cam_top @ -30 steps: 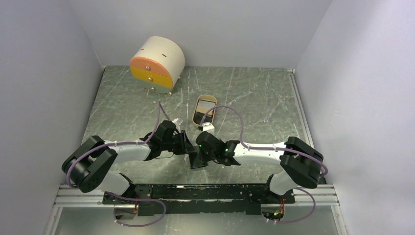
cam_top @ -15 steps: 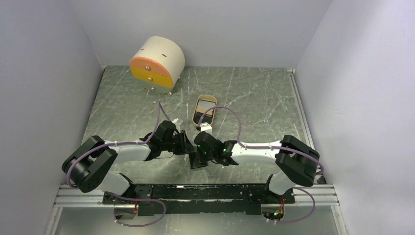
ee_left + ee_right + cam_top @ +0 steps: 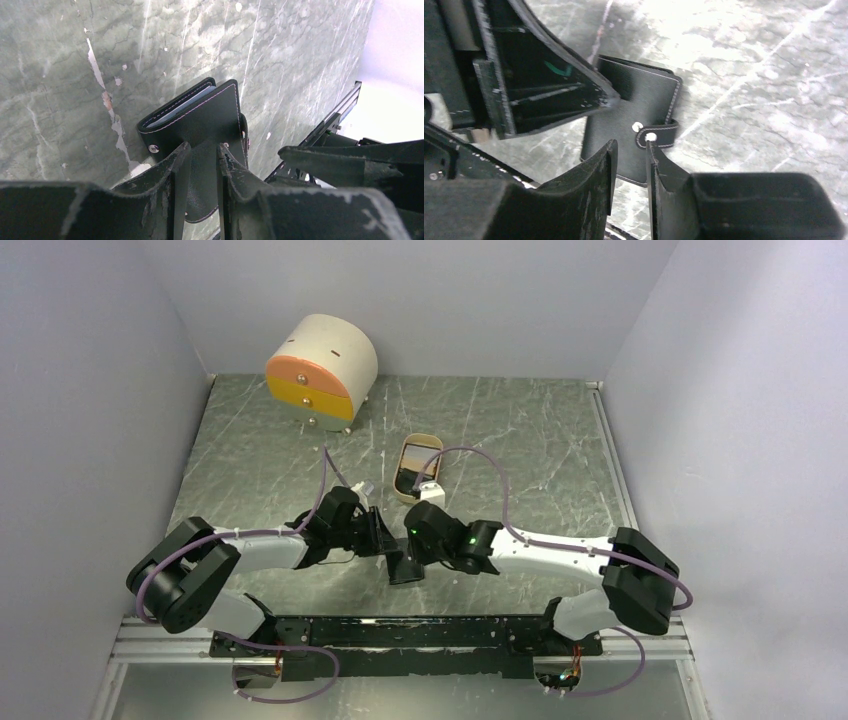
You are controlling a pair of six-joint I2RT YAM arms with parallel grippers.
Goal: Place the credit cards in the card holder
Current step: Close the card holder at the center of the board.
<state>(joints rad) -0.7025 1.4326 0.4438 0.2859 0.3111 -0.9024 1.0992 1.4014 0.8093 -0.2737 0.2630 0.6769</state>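
The card holder (image 3: 404, 567), a black folded wallet with white stitching, lies near the table's front centre. A light blue inner edge shows at its open side in the left wrist view (image 3: 176, 106). Its snap tab (image 3: 659, 136) wraps over one edge. My left gripper (image 3: 201, 148) sits low over the holder's cover, jaws a narrow gap apart, with the cover's face showing between them. My right gripper (image 3: 630, 144) hovers just above the holder beside the snap tab, jaws narrowly apart with nothing between them. I see no loose credit cards.
A tan oval tray (image 3: 403, 454) with something dark in it lies behind the grippers. A round cream drawer box (image 3: 320, 368) with orange and yellow drawer fronts stands at the back left. Grey walls enclose the table. A black rail (image 3: 400, 632) runs along the front.
My right arm has swung its elbow out to the right and its wrist has shifted slightly back and right over the holder. My left arm and the holder have stayed put.
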